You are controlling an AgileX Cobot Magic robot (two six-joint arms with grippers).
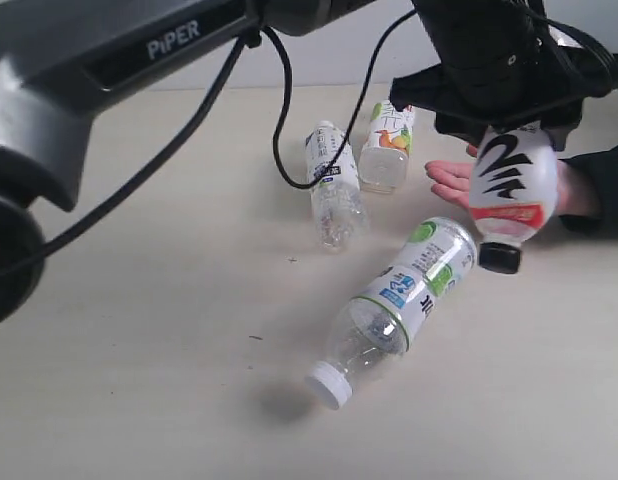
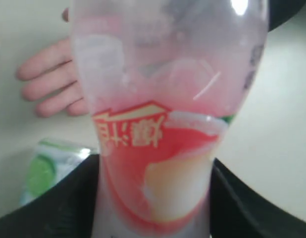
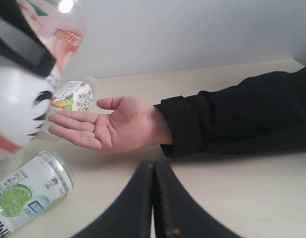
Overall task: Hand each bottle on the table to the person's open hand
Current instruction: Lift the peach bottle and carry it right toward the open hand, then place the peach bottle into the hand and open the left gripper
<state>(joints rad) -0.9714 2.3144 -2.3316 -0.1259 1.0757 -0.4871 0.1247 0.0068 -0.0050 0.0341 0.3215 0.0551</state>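
Bottles (image 1: pixel 394 310) lay three on the pale, faintly grained table (image 1: pixel 139 330), clear plastic, on their sides. You had the fourth, a bulbous pink bottle (image 1: pixel 511 190) with a black cap, hanging cap-down in your left gripper (image 1: pixel 504 120), fingers half spread around its body, above the open hand (image 3: pixel 111 129). Your right gripper (image 3: pixel 153 198) had its black fingers pressed together, empty.

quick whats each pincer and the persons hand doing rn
left pincer: holding the pink bottle
right pincer: closed, empty
person's hand: open, empty
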